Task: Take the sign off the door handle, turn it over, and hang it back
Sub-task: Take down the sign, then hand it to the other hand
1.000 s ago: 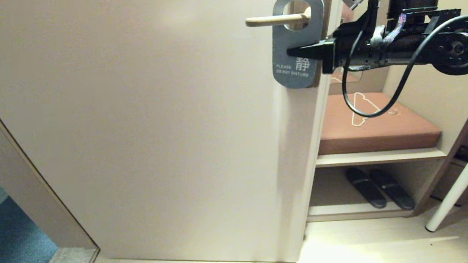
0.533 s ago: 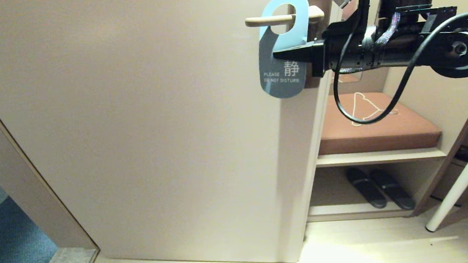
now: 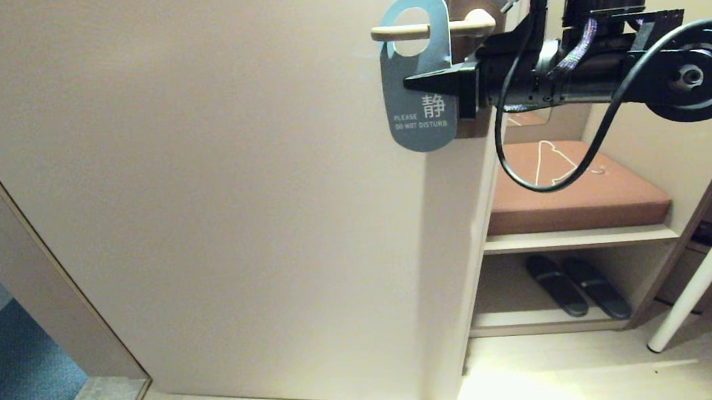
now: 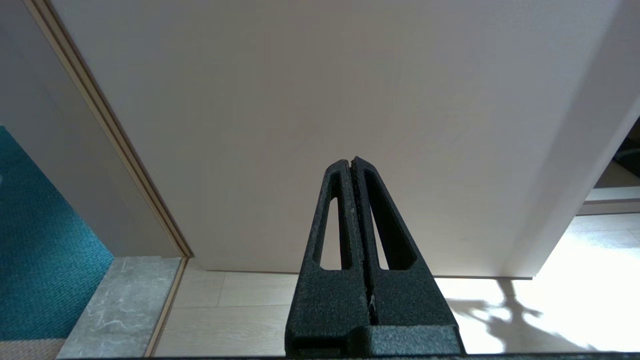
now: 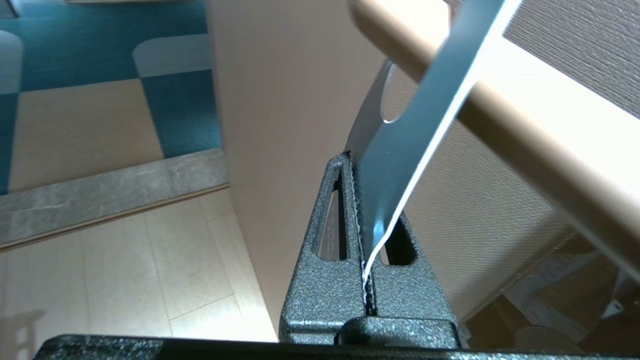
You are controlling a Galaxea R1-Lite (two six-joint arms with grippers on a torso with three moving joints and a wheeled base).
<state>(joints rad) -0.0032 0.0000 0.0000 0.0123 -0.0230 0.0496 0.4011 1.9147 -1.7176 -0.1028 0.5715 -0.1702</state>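
Right claw [image 3: 413,83] is clamped on the right edge of the sign [image 3: 417,101], about mid-height; the right wrist view confirms the card pinched between the closed jaws. The sign hangs on the door handle [image 3: 405,30], with the lever passing through its oval hole near the lever's free end. Blue-grey face is toward the head camera. Left claw [image 4: 353,165] is closed on nothing and parked low, facing the door [image 3: 233,191]; it does not show in the head view.

Risks, as judged from this position:
- The hole's rim may catch on the lever tip if the card is drawn off at an angle, bending the card or twisting it in the grip.
- The grip is on an edge only; a snag could pull the card out and drop it to the floor.
- Hard contact on the lever could swing the door, shifting the target for rehanging.

Legible writing: a large white Chinese character, then "PLEASE DO NOT DISTURB" in two small lines. No brand visible.
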